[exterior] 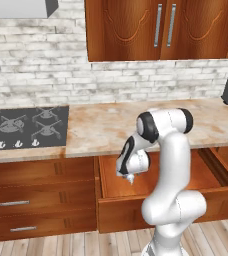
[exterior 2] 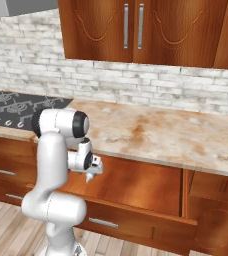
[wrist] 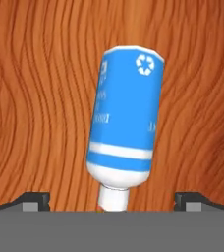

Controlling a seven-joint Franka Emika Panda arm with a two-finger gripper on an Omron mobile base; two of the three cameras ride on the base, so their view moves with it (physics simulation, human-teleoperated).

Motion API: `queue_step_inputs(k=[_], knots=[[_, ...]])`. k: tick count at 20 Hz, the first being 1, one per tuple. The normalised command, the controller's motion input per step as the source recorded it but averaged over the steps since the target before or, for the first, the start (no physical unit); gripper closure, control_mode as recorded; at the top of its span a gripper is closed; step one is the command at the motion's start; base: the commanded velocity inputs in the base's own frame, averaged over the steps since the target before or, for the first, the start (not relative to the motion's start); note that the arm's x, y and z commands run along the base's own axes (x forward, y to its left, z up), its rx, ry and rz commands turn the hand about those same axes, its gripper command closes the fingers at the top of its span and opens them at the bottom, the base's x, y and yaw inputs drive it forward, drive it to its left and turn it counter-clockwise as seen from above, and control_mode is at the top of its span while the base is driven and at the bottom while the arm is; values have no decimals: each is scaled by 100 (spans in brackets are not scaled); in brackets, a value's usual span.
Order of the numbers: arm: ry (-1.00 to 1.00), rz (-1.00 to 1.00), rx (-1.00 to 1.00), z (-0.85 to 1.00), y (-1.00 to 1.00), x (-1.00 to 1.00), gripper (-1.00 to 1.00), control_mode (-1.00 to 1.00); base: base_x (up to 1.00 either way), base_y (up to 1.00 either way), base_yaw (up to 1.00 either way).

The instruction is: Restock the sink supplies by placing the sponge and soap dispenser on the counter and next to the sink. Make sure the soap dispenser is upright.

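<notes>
1. Blue with white bands, the soap dispenser (wrist: pixel 126 120) carries a white recycling symbol near its far end; small white lettering runs along its side, too blurred for me to read.
2. It lies flat on the wooden floor of the open drawer (exterior: pixel 213 172), white neck pointing toward me.
3. My pincer (wrist: pixel 112 201) hangs directly above it, fingertips (wrist: pixel 35 201) spread wide, one to each side of the neck, touching nothing.
4. Above the drawer runs the counter (exterior: pixel 111 125), marbled beige.

Even, bright rendered light; soft shadow inside drawer (exterior: pixel 156 175); no glare; textures slightly blurred, edges undistorted.
</notes>
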Motion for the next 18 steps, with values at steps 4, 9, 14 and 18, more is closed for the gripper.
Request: queue_step_inputs(k=[4, 9, 14, 18], knots=[[0, 2, 0, -29, 0, 19, -100, -100, 0, 0, 0], [-2, 1, 0, -20, 0, 2, -100, -100, 0, 0, 0], [-4, 1, 0, -19, 0, 1, -100, -100, 0, 0, 0], [-4, 0, 0, -15, 0, 0, 100, -100, 0, 0, 0]])
